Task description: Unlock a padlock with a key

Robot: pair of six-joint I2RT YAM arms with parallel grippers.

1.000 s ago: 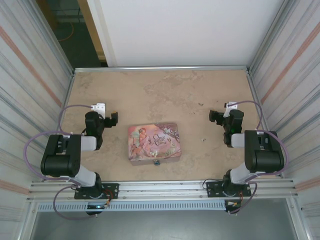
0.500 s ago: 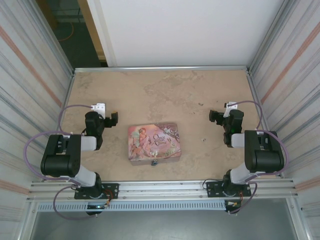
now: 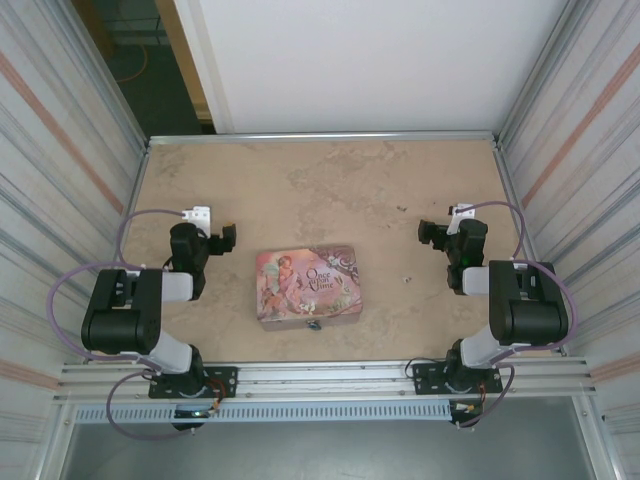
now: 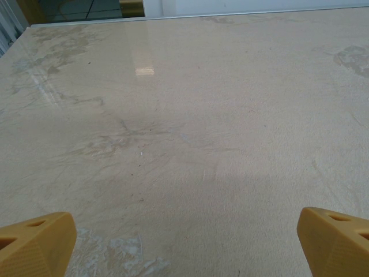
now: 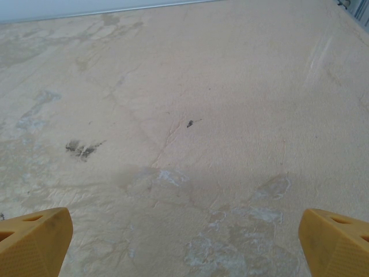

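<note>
Little visibly changes over the last second: seen from above, the tiny blue-teal padlock (image 3: 313,323) shifts slightly left and back at the tin's front clasp.

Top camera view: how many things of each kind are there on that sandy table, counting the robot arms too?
Black robot arms, each with an open pincer: 2 (left pincer, right pincer)
Pink pictured rectangular tin box: 1
Tiny bluish padlock with a metal shackle, at the tin's near side: 1
Tiny dark speck right of the tin, too small to identify: 1
Total: 5
</note>
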